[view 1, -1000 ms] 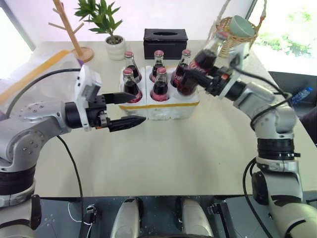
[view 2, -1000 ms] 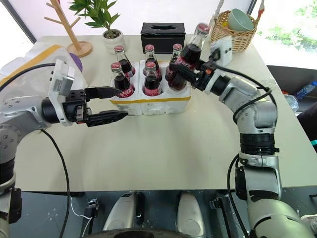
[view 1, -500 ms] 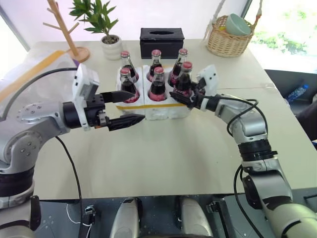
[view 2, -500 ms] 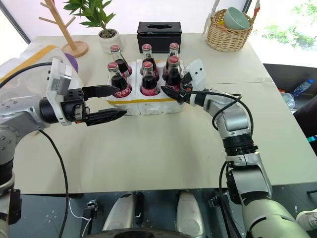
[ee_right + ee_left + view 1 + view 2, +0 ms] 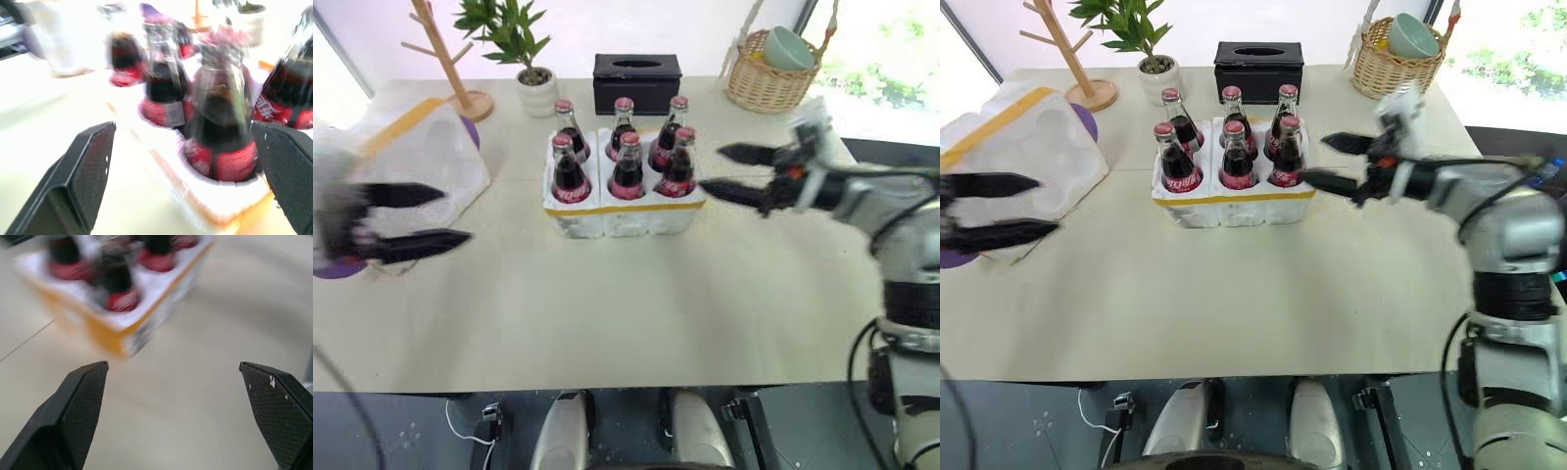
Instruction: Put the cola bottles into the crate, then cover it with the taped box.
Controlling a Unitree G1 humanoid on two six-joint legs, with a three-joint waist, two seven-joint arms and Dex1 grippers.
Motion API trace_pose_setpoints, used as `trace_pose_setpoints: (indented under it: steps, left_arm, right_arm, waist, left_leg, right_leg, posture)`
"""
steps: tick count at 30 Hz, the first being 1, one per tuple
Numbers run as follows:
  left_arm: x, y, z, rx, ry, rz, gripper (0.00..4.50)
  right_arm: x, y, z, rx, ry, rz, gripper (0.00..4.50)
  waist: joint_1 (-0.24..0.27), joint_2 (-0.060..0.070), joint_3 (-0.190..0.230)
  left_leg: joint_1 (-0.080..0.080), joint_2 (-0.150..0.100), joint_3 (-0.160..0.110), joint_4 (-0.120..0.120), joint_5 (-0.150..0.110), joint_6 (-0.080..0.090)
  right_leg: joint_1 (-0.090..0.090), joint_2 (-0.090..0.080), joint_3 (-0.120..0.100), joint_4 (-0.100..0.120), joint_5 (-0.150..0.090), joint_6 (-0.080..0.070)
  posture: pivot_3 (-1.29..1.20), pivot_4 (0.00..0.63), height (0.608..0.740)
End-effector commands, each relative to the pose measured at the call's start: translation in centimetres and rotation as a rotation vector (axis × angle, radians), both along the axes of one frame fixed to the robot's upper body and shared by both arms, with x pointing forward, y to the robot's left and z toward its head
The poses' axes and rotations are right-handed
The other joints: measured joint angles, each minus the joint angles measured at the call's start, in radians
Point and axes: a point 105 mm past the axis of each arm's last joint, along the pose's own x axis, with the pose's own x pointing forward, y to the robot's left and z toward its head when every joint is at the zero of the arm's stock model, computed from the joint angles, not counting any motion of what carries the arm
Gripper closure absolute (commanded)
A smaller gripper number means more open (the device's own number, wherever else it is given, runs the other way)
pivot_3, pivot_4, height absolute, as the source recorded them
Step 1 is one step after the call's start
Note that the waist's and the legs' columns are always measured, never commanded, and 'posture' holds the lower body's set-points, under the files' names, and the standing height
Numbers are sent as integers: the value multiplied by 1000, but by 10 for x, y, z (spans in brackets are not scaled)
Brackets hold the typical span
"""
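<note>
White foam crate (image 5: 1234, 202) holds six cola bottles (image 5: 1231, 157), just beside the wide-open, empty right pincer (image 5: 1327, 162); left pincer (image 5: 1033, 206) wide open, empty.

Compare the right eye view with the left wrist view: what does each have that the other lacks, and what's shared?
Right eye view extra: taped box at the table's left, black tissue box, wicker basket, open right claw beside the crate. Left wrist view extra: cross-hatched inner faces of the fingers of the left claw. Shared: crate, cola bottles standing in it, table, left claw open and empty.
</note>
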Motion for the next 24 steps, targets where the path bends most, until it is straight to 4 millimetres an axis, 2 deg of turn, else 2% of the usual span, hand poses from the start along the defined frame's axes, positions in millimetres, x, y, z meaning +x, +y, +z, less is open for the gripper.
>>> trace_pose_setpoints:
  steps: [1, 2, 5, 7, 10, 13, 17, 24]
  left_arm:
    - [-30, 58, 20, 72, 0, 180, 0]
    - [-40, 76, 20, 87, 28, 239, 0]
    - [-62, 106, 18, 123, 91, 331, 0]
    - [-69, 137, 16, 210, 132, 426, 0]
    - [-66, 158, 16, 255, 175, 463, 0]
    - [-61, 181, 0, 346, 247, 487, 0]
    - [-50, 193, -14, 423, 257, 490, 0]
    - [-1, 187, -35, 418, 207, 449, 0]
  right_arm:
    - [-25, -10, 29, -20, -77, 83, 30]
    - [-26, -14, 34, -18, -78, 80, 30]
    - [-28, -19, 42, -3, -75, 90, 30]
    - [-27, -18, 44, -13, -86, 104, 30]
    - [-28, -11, 46, -9, -89, 136, 30]
    - [-28, -6, 46, -12, -92, 156, 30]
    - [-25, -5, 47, -12, -95, 152, 30]
    - [-31, -6, 52, 3, -93, 141, 30]
  waist:
    - [-1, 2, 0]
    - [-7, 1, 0]
    - [-11, 1, 0]
    - [-8, 1, 0]
    - [4, 1, -1]
    - [5, 1, -1]
    - [-3, 0, -1]
    - [5, -1, -1]
  left_leg:
    - [1, 0, 1, -1, 0, 0]
    - [2, 0, 1, -1, 0, 0]
    - [3, 1, 2, -4, 0, 0]
    - [3, 1, 3, -5, 0, 0]
    - [3, 1, 3, -6, 0, 0]
    - [2, 1, 3, -6, 0, -1]
    - [1, 1, 4, -7, 0, -1]
    - [1, 1, 4, -8, 0, 0]
  right_leg:
    - [0, 0, 0, 0, 0, -1]
    - [0, 0, 0, 0, -1, -2]
    - [-2, 0, 0, 1, -3, -6]
    - [-2, 0, 0, 1, -4, -7]
    - [-3, 0, 0, 1, -4, -7]
    - [-2, -1, 0, 0, -4, -8]
    - [-4, -1, 0, 1, -2, -4]
    - [-5, 0, 0, 3, -2, -4]
  posture:
    - [0, 150, 736]
    - [0, 150, 736]
    - [0, 150, 736]
    - [0, 150, 736]
    - [0, 150, 736]
    - [0, 150, 736]
    - [0, 150, 736]
    - [0, 150, 736]
